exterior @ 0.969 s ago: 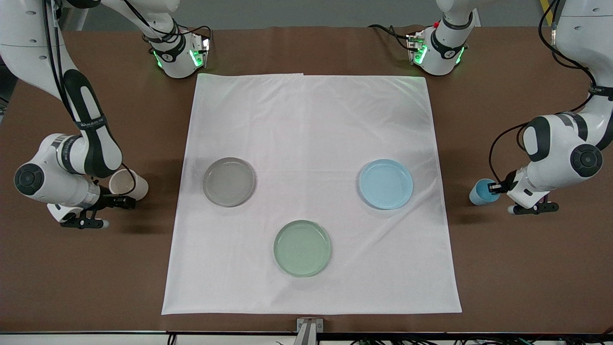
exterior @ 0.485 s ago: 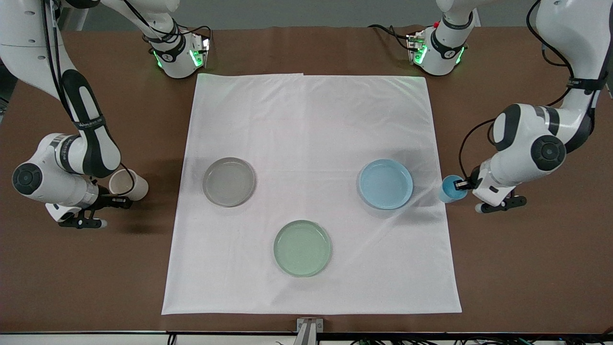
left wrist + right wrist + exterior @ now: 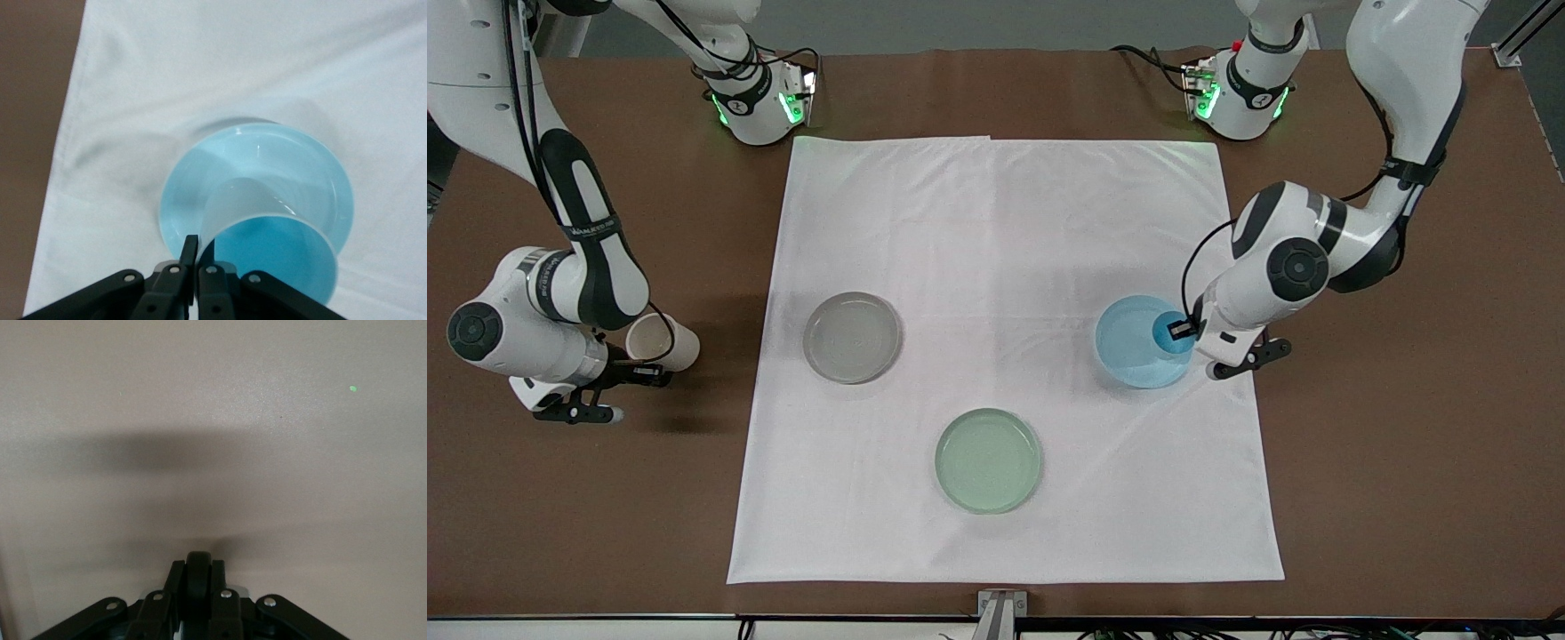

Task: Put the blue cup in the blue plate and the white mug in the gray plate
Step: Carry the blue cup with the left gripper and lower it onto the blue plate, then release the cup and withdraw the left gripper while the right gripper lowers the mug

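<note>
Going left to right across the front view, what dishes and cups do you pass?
White mug → gray plate → green plate → blue plate, with the blue cup over its edge, held by the left hand.

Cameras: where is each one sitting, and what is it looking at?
Front view: high across the table, facing both arms; sees the gray plate, the blue plate and the white mug.
Left wrist view: on the left arm, looking down past the left gripper at the blue cup.
Right wrist view: on the right arm; shows the right gripper and the mug's wall.
Front and left wrist share cup and plate.
</note>
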{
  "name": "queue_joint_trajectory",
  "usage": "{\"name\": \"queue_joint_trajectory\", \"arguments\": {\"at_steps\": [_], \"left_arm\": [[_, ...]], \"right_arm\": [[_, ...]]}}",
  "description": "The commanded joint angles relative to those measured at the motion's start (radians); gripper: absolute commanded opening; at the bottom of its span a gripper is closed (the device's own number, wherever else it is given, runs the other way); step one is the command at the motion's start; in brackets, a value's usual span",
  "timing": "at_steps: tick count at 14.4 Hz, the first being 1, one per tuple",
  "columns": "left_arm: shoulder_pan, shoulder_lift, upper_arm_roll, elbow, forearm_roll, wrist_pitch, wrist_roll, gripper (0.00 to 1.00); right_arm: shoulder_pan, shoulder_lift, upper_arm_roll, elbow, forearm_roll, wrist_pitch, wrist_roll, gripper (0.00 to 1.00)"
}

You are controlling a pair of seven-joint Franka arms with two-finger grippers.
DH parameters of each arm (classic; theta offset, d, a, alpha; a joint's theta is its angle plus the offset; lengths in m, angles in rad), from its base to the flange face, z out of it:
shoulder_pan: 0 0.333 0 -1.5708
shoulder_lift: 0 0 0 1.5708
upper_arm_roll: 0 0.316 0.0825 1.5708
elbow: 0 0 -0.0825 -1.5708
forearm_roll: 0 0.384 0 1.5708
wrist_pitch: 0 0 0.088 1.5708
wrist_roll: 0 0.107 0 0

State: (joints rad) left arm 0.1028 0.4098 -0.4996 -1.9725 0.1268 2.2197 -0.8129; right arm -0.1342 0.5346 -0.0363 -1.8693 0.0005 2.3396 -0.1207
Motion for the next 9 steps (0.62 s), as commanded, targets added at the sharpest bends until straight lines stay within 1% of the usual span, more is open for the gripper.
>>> {"name": "queue_joint_trajectory", "arguments": {"at_steps": [1,2,4,5,6,7,9], "left_arm": [[-0.031,0.049,0.004,0.026,0.01,0.02,-0.058,0.02],[-0.032,0.053,0.004,0.026,0.011,0.018,-0.063,0.09],[-0.029,0.06,0.004,0.026,0.01,0.02,-0.063,0.39],[-0.029,0.063,0.004,0.027,0.01,0.023,-0.064,0.59],[-0.026,0.066,0.006,0.038,0.011,0.028,-0.065,0.86],[-0.025,0.066,0.006,0.055,0.011,0.026,-0.063,1.0],[-0.014,0.06,0.006,0.093,0.013,0.018,-0.052,1.0]], "right_arm": [[-0.01,-0.018,0.015,-0.014,-0.004,-0.003,-0.02,0.05],[-0.005,-0.022,0.015,-0.011,-0.004,-0.022,-0.02,0.04],[0.011,-0.054,0.024,-0.004,-0.002,-0.072,-0.019,0.03],[0.036,-0.094,0.024,0.007,-0.004,-0.124,-0.014,0.03],[0.066,-0.126,0.023,0.025,-0.002,-0.188,-0.011,0.02],[0.099,-0.155,0.023,0.054,-0.002,-0.263,-0.01,0.02],[0.154,-0.186,0.023,0.1,0.003,-0.37,0.007,0.02]]}}
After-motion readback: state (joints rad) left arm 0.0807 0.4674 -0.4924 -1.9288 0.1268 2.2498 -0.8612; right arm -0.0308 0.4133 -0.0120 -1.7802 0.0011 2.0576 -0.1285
